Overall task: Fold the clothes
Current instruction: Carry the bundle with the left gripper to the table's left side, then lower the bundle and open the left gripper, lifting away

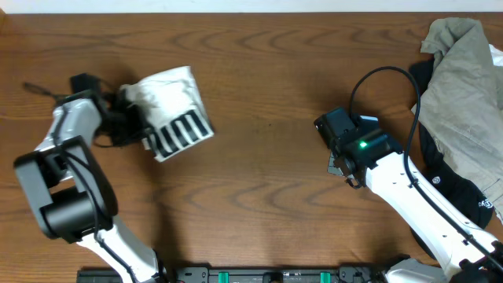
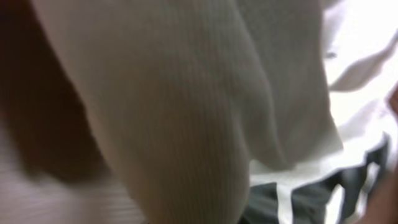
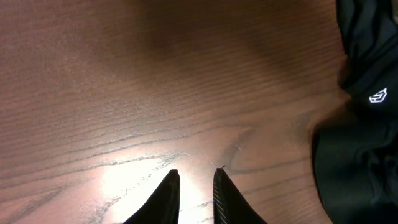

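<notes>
Well, from my station I see the left gripper (image 1: pixel 128 119) at the left edge of the white garment (image 1: pixel 167 94), which lies as a compact bundle on the left part of the table (image 1: pixel 275 71). The bundle has a panel of black and white stripes (image 1: pixel 179 131) on the side nearer to me. In the left wrist view, ribbed white cloth fills almost the whole picture (it is very close and blurred), so the fingers are hidden. I cannot tell whether this gripper is closed on the cloth or only touches it.

The right gripper (image 3: pixel 194 177) is over bare wood, to the right of the middle of the table. Its two fingers are almost together, with only a narrow slit between the tips, and nothing is held in it.

The other clothes are in a pile at the right edge. An olive garment (image 1: pixel 464 79) lies crumpled on top, and a black garment (image 1: pixel 449 182) with a small white logo (image 3: pixel 377 97) is under it. The right gripper is near this black cloth but does not touch it.
</notes>
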{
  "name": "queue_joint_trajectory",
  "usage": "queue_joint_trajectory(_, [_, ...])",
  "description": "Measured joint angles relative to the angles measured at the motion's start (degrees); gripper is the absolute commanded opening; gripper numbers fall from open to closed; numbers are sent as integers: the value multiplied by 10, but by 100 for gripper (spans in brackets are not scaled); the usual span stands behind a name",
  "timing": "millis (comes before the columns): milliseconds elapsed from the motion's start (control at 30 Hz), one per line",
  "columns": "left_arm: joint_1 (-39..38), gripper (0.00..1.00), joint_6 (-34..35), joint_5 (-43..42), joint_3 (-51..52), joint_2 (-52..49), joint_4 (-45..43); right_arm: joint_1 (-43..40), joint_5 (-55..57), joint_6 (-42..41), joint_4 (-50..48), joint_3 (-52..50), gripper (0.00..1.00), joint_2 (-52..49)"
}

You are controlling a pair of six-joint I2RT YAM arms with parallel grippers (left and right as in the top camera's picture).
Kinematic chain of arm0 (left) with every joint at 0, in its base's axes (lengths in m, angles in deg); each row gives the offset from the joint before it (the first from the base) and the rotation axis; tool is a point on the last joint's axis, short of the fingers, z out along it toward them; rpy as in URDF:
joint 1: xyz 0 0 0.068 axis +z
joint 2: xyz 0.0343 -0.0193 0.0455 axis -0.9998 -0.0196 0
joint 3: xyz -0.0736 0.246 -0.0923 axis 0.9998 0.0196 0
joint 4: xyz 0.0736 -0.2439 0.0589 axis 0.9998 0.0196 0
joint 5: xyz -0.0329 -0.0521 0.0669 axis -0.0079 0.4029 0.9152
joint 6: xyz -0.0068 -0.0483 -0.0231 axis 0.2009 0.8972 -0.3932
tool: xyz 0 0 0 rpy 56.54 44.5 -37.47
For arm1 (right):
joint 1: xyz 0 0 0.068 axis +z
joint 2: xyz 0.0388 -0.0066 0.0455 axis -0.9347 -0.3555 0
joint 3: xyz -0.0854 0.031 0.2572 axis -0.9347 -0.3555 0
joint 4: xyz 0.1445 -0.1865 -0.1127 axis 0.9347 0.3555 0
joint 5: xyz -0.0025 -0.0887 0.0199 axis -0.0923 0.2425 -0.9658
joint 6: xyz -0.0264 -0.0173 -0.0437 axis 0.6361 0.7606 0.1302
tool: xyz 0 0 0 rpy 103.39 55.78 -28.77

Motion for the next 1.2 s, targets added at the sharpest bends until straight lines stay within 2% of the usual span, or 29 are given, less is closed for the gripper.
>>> queue_joint_trajectory(367, [158,8,48,36,0,0,-43,0,0,1,2,0,18,0])
queue_joint_trajectory(467, [181,17,59,36,0,0,-60,0,0,2,2,0,18,0])
queue_joint_trajectory(500, [184,33,63,36,0,0,-66,0,0,2,2,0,18,0])
queue_joint_trajectory(533, [188,58,70,36,0,0,-71,0,0,2,3,0,18,0])
queue_joint_trajectory(567, [190,75,76,36,0,0,-75,0,0,2,3,0,18,0])
queue_joint_trajectory(633, [192,98,87,37,0,0,-77,0,0,2,5,0,18,0])
queue_joint_trajectory(933, [193,98,126,27,0,11,-31,0,0,2,16,0,18,0])
queue_joint_trajectory(1100, [192,98,140,31,0,115,-27,0,0,2,18,0,18,0])
queue_joint_trajectory(1133, [191,93,142,31,0,147,-30,0,0,2,19,0,18,0])
queue_joint_trajectory(1167, [189,69,144,30,0,171,-32,0,0,2,19,0,18,0])
queue_joint_trajectory(1200, [187,38,148,25,-1,197,-37,0,0,2,19,0,18,0])
